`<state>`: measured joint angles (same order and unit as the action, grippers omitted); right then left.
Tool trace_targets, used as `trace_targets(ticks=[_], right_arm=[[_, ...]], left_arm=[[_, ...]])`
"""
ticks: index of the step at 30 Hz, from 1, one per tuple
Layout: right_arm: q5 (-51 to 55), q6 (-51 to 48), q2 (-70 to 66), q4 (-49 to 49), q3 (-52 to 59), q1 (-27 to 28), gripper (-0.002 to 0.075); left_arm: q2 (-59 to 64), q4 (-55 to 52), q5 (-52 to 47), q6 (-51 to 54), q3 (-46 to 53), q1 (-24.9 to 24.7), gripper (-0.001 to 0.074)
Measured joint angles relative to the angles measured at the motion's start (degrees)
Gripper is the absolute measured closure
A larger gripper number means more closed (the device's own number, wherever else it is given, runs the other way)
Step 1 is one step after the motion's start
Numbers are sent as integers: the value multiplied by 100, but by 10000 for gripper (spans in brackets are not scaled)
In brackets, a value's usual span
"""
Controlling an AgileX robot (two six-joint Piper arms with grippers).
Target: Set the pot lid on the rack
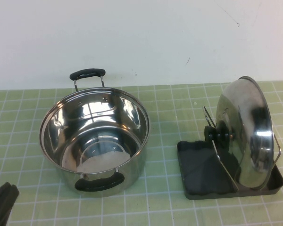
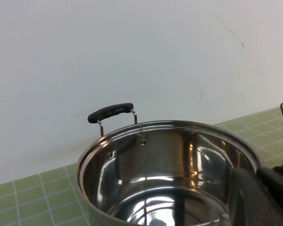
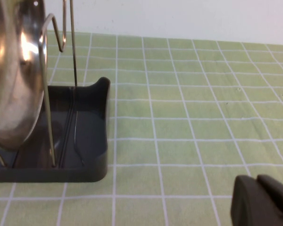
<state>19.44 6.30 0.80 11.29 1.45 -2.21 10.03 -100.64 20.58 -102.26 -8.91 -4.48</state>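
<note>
The pot lid (image 1: 247,132), shiny steel with a black knob (image 1: 218,134), stands on edge in the rack (image 1: 198,165), leaning on its wire loops, at the right of the table. The right wrist view shows the lid (image 3: 14,84) in the dark grey rack (image 3: 85,141). My left gripper (image 1: 8,190) is shut and empty at the near left corner, beside the pot; it also shows in the left wrist view (image 2: 257,176). My right gripper (image 3: 256,181) is shut and empty, low over the mat to the right of the rack; it is out of the high view.
A deep steel pot (image 1: 94,136) with two black handles stands open at centre left, also in the left wrist view (image 2: 165,174). A green checked mat (image 1: 170,108) covers the table. A white wall runs along the back.
</note>
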Motion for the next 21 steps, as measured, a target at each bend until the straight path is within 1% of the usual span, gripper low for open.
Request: trace_targets(ticks=[17, 19, 20, 21], right_arm=[[14, -9, 0, 11, 0, 0, 727], [14, -9, 0, 19, 0, 0, 727], [14, -9, 0, 19, 0, 0, 727], [14, -9, 0, 19, 0, 0, 727]], left_arm=[[0, -34, 487, 0, 0, 0, 737], [0, 186, 445, 104, 0, 0, 737], [0, 579, 288, 299, 14, 0, 737], [0, 1237, 30, 621, 27, 0, 737]])
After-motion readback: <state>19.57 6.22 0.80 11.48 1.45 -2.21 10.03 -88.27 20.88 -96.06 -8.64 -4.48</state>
